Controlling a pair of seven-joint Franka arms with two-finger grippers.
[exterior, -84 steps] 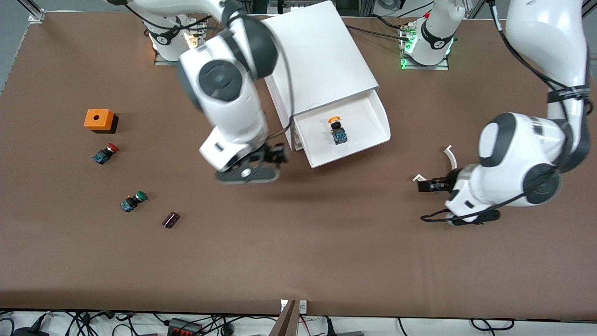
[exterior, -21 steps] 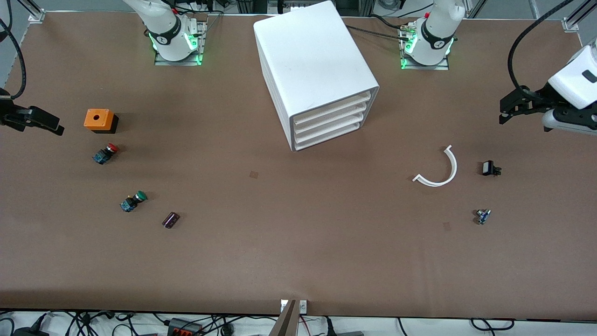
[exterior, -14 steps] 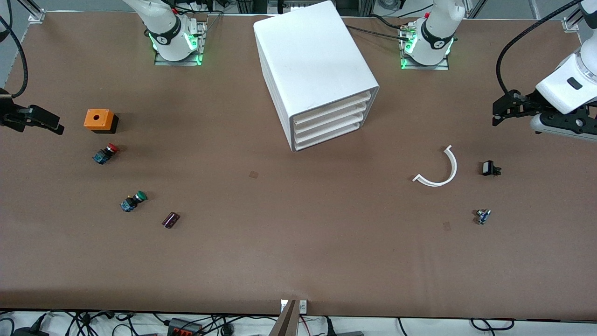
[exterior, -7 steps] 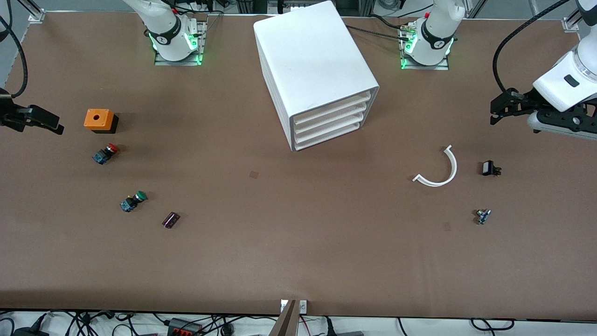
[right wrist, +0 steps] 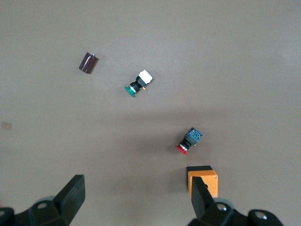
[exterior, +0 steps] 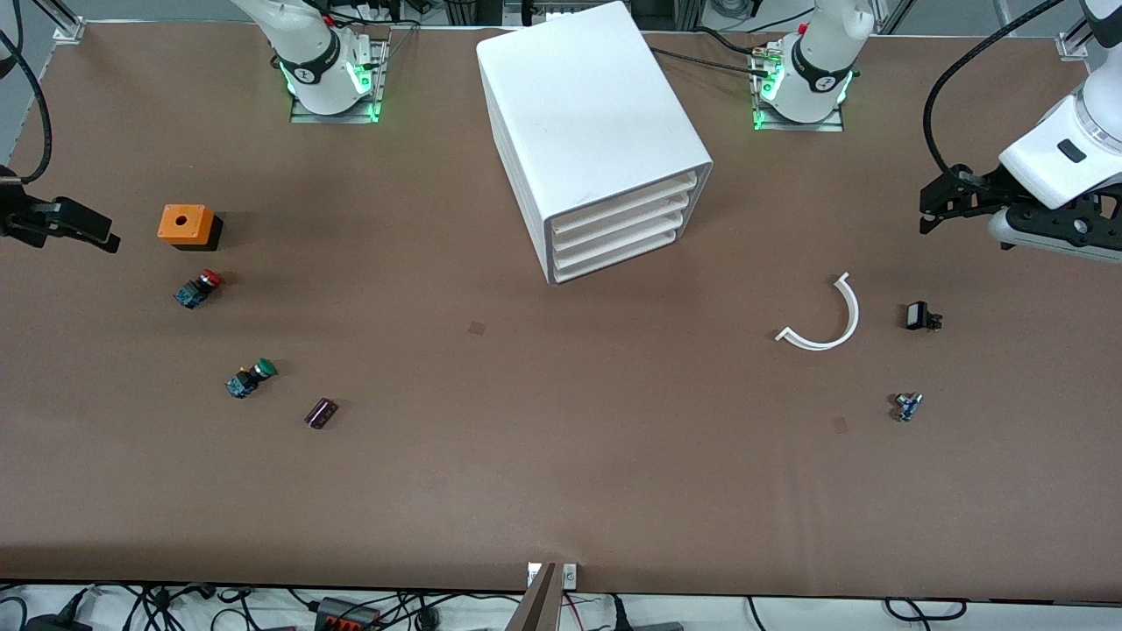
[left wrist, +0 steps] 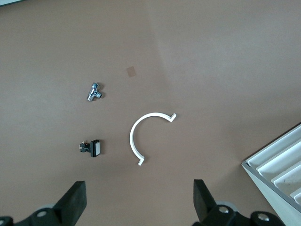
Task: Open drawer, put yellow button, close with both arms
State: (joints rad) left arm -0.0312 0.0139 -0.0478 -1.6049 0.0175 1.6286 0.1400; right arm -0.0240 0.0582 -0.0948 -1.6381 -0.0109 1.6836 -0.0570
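Observation:
The white cabinet (exterior: 587,114) stands between the two arm bases, and its top drawer (exterior: 624,199) is pushed in flush with the fronts below it. The yellow button is hidden. My left gripper (exterior: 927,210) hangs open over the table at the left arm's end, with nothing between its fingers (left wrist: 74,201). My right gripper (exterior: 98,237) hangs open and empty at the right arm's end, beside an orange box (exterior: 186,225). One of its fingers (right wrist: 200,197) overlaps that box (right wrist: 203,179) in the right wrist view.
A red-capped button (exterior: 198,287), a green-capped button (exterior: 251,377) and a dark cylinder (exterior: 321,413) lie toward the right arm's end. A white curved strip (exterior: 828,320), a small black switch (exterior: 919,316) and a small metal part (exterior: 907,406) lie toward the left arm's end.
Six seconds ago the top drawer stood open with the yellow button inside and both arms near it. Now it is shut and both arms are drawn back and holding still.

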